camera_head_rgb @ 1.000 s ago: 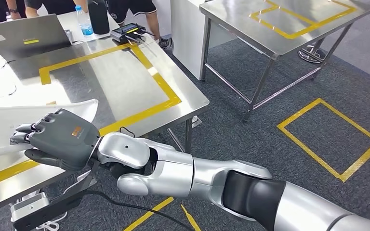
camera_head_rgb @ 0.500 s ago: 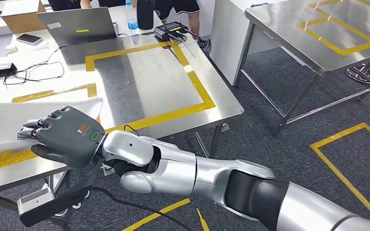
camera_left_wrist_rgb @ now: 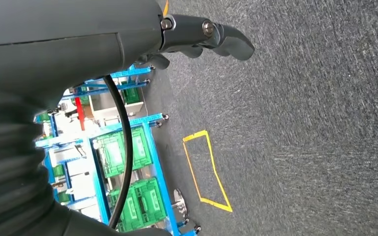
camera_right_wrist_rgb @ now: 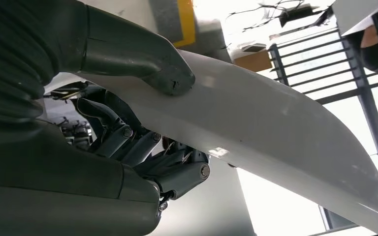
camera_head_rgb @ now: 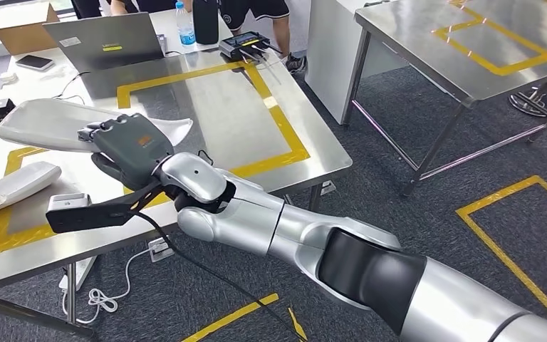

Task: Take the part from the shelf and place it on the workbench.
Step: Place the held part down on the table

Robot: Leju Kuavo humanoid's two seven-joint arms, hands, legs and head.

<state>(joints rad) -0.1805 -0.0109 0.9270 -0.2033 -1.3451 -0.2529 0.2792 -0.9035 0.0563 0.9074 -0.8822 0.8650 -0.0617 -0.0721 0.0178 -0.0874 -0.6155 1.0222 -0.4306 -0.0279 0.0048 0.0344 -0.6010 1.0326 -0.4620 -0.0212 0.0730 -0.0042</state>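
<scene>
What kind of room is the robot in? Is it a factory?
Probably a robot test workshop rather than a real factory. There are steel workbenches marked with yellow tape, a laptop on one, and blue shelves of green crates. The right hand grips a white part.

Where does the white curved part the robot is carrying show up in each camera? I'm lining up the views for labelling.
Head view: white part upper left, over the workbench, gripped by the right hand.
Left wrist view: not in it; carpet and blue racks instead.
Right wrist view: the part sweeps across the middle, the thumb pressing on it.
Shared landmark: the yellow tape on the bench, also behind the thumb.
</scene>
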